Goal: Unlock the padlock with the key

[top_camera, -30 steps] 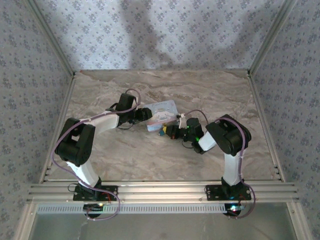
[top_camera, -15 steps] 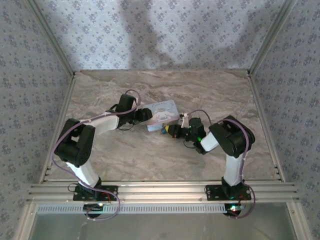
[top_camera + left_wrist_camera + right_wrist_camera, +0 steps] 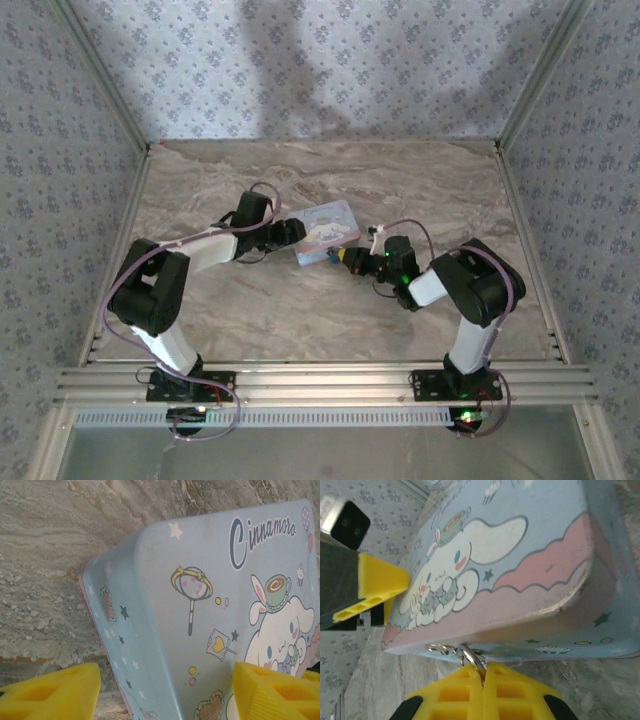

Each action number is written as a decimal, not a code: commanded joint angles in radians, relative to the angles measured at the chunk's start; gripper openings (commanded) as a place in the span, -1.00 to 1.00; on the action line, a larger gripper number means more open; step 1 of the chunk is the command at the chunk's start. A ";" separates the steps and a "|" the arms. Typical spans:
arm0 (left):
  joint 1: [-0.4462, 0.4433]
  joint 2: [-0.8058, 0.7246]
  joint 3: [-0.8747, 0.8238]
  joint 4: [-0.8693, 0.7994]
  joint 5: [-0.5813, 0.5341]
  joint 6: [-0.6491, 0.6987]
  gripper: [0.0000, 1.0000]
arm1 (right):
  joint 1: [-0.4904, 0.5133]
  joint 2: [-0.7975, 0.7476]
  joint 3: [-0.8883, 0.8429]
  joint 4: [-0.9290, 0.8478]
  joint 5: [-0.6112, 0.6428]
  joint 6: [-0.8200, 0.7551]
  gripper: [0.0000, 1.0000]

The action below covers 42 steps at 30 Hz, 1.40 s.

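The pale blue rectangular tin with a white cartoon character (image 3: 325, 226) is lying on the marbled grey tabletop (image 3: 300, 310), its long axis running from one arm toward the other. The tiny dark bluish padlock (image 3: 329, 257) is sitting just beside the tin's near long edge, toward its right end. It is too small to tell which way its body is pointing.

The right arm's yellow fingers (image 3: 455, 695) are pressing together directly in front of that edge and pinching a small silvery metal ring (image 3: 465, 655). Whether the ring belongs to the key or the lock, I cannot tell. The padlock is therefore lying just ahead of the right fingers, making the right arm the nearer one.

The left arm's yellow fingers (image 3: 50, 692) are standing spread, straddling the tin's left end without visibly clamping it.

Compared with a second ago, the right arm's elbow is sitting further out and lower, while its fingers are staying at the tin's edge. The tin is keeping its place.
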 commanded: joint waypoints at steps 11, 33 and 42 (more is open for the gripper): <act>0.027 -0.196 -0.012 -0.175 -0.035 0.014 0.80 | -0.003 -0.426 0.004 -0.496 0.054 -0.186 -1.00; 0.122 -0.845 -0.283 -0.318 -0.424 0.148 0.96 | 0.170 -0.703 0.398 -1.628 0.083 -0.442 -1.00; 0.139 -0.972 -0.344 -0.312 -0.473 0.134 0.96 | 0.260 -0.500 0.442 -1.806 0.090 -0.442 -1.00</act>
